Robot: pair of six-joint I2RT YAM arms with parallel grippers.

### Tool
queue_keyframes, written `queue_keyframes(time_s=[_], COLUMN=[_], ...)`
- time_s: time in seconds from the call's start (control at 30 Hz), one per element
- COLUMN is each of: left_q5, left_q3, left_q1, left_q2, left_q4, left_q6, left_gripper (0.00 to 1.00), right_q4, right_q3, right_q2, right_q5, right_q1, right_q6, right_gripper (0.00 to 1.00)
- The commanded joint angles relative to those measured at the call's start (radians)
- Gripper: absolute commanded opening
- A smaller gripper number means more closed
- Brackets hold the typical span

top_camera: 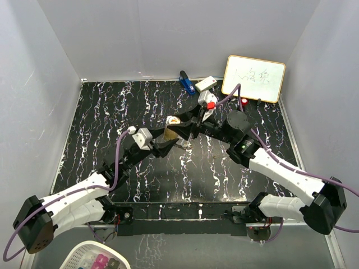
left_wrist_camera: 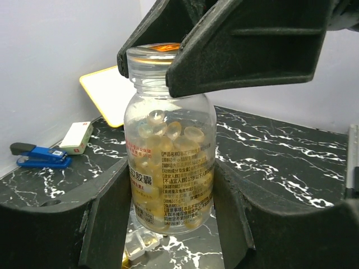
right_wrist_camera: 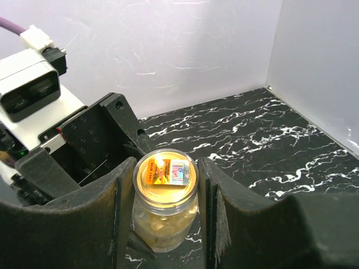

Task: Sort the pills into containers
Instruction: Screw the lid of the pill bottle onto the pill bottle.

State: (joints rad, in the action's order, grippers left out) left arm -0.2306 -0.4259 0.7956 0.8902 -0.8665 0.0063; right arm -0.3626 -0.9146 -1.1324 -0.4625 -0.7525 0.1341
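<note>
Holding the bottle (left_wrist_camera: 168, 162) upright at mid-scene, the left gripper (left_wrist_camera: 171, 185) clamps its body — the right gripper (right_wrist_camera: 166, 168), reaching in roughly level from the right, pinches the top.

Your left arm (top_camera: 84, 199) runs from its base at 7 o'clock toward 2 o'clock and ends near the middle of the top view. Your right arm (top_camera: 280, 171) climbs from 5 o'clock, folds at the elbow (top_camera: 238, 124), and its forearm turns back toward 9 o'clock to meet the left. Your left gripper (left_wrist_camera: 171, 190) has its jaws pressed on both sides of the golden-amber bottle (left_wrist_camera: 168, 112), low on its body. Your right gripper (right_wrist_camera: 166, 185) comes in roughly level from the right, jaws closed against the bottle's rim.
</note>
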Motion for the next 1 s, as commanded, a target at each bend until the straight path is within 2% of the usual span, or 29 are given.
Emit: queue_keyframes(time_s=[0.0, 0.4, 0.83, 0.97], left_q5=[-0.1, -0.101, -0.077, -0.07], left_q3=[-0.127, -0.19, -0.218, -0.228], left_q1=[0.021, 0.022, 0.021, 0.022], left_q2=[0.007, 0.042, 0.04, 0.034], left_q4=[-0.206, -0.178, -0.109, -0.1], left_q6=[0.064, 0.174, 0.171, 0.183], left_gripper=[0.0, 0.0, 0.0, 0.0], right_q4=[0.027, 0.074, 0.156, 0.158], right_q3=[-0.004, -0.046, -0.089, -0.09], right_q2=[-0.074, -0.121, -0.157, -0.169], right_q5=[0.092, 0.304, 0.679, 0.73], right_q1=[-0.018, -0.068, -0.147, -0.167], right_q6=[0.023, 0.019, -0.104, -0.121], right_gripper=[0.0, 0.0, 0.0, 0.0])
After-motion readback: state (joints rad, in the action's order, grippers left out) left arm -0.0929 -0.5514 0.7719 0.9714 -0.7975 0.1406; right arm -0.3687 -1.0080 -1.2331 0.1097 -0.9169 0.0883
